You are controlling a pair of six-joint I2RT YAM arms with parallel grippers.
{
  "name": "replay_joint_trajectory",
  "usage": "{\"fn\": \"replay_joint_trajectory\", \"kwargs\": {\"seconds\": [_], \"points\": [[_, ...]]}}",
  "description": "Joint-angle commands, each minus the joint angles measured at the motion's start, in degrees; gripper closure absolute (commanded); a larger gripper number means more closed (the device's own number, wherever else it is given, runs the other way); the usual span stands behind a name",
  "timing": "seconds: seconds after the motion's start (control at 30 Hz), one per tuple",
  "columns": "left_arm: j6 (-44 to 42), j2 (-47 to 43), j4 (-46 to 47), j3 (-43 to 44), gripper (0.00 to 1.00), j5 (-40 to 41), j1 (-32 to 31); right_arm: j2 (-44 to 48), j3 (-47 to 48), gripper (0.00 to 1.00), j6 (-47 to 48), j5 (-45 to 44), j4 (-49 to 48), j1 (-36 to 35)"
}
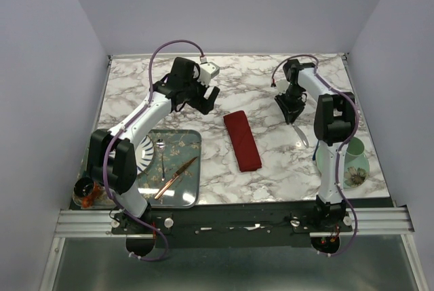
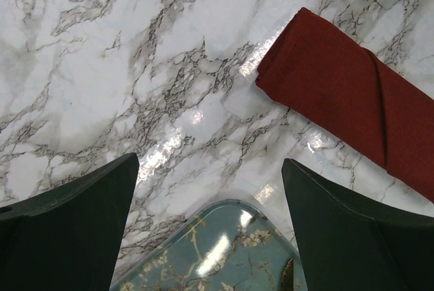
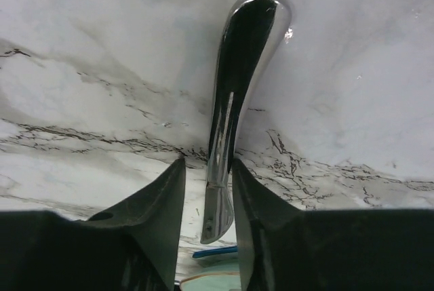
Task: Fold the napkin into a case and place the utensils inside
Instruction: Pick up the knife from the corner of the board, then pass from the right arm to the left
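The left gripper [image 1: 201,102] hangs with its fingers wide open over the marble table [image 1: 271,172], just beyond the tray [image 1: 184,143]. The case [image 1: 243,140] lies folded in the middle. On the right, the right gripper [image 3: 207,169] is closing around the silvery utensil [image 3: 239,67]. A blue strip below it is perhaps the fork [image 3: 215,251].

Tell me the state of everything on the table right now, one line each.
dark red cloth napkin: folded into a narrow strip, lying flat.
slim silvery metal utensil: lying between the closing right jaws.
left jaws: wide open, empty.
copper-coloured knife: lying on the floral tray.
small silver spoon: lying on that tray.
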State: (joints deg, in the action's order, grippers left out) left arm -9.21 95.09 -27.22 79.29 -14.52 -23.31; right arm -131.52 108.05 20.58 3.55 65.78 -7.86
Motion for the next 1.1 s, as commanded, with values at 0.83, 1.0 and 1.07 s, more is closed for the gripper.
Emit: {"fn": "replay_joint_trajectory", "kwargs": {"seconds": [0.83, 1.0, 1.07], "points": [[-32.8, -5.4, 24.1, -15.1, 0.01, -19.9, -8.7, 12.4, -8.7, 0.99, -2.3, 16.1, 2.0, -0.3], [-45.3, 2.4, 26.9, -10.8, 0.15, -19.0, -16.8, 13.6, -10.2, 0.99, -4.4, 20.4, 3.2, -0.3], [-49.2, 5.7, 29.9, -8.9, 0.24, -18.5, -20.2, 14.4, -10.8, 0.99, -5.0, 21.8, 3.7, -0.3]]}}
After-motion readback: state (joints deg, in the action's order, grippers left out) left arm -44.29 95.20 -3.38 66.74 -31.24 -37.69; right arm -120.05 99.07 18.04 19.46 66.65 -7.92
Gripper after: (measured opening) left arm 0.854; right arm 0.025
